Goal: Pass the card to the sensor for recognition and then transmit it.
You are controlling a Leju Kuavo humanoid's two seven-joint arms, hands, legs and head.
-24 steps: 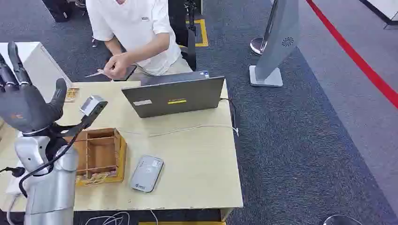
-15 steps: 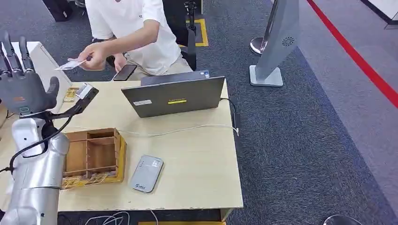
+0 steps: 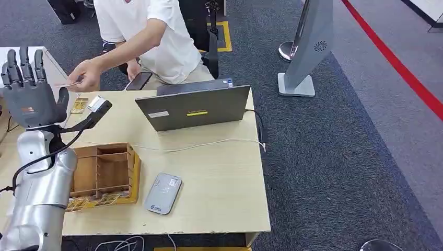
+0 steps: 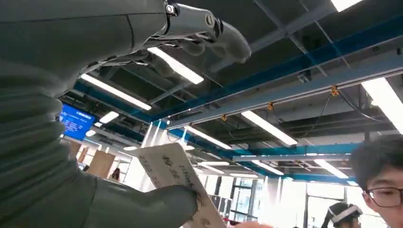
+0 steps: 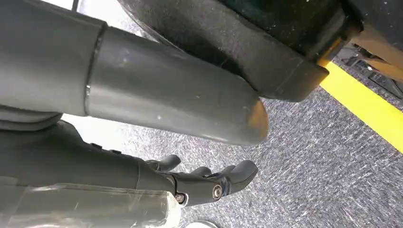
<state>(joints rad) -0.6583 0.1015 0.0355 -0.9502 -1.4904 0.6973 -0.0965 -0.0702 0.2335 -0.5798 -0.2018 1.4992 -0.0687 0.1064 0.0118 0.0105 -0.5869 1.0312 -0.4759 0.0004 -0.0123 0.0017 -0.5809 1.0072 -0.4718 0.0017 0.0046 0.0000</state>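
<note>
My left hand (image 3: 31, 97) is raised at the table's left edge, palm forward, with its fingers (image 3: 23, 65) spread upright and nothing gripped. A seated person reaches out a hand (image 3: 86, 78) and holds a pale card (image 3: 67, 84) up to it. In the left wrist view the card (image 4: 173, 173) stands right beside my thumb (image 4: 142, 209), while my fingers (image 4: 209, 28) stay far apart from it. The grey card sensor (image 3: 163, 193) lies flat near the table's front edge. My right hand (image 5: 209, 183) hangs over the carpet, fingers loose and holding nothing.
A wooden divided box (image 3: 107, 170) holding cards stands left of the sensor. An open laptop (image 3: 193, 107) with a white cable sits at the back of the table (image 3: 219, 183). More cards (image 3: 79, 104) lie at the back left. The person's other hand holds a phone (image 3: 138, 80).
The person's hand carried the card from near their body out to my left hand. My left hand sank and turned so its fingers point straight up.
</note>
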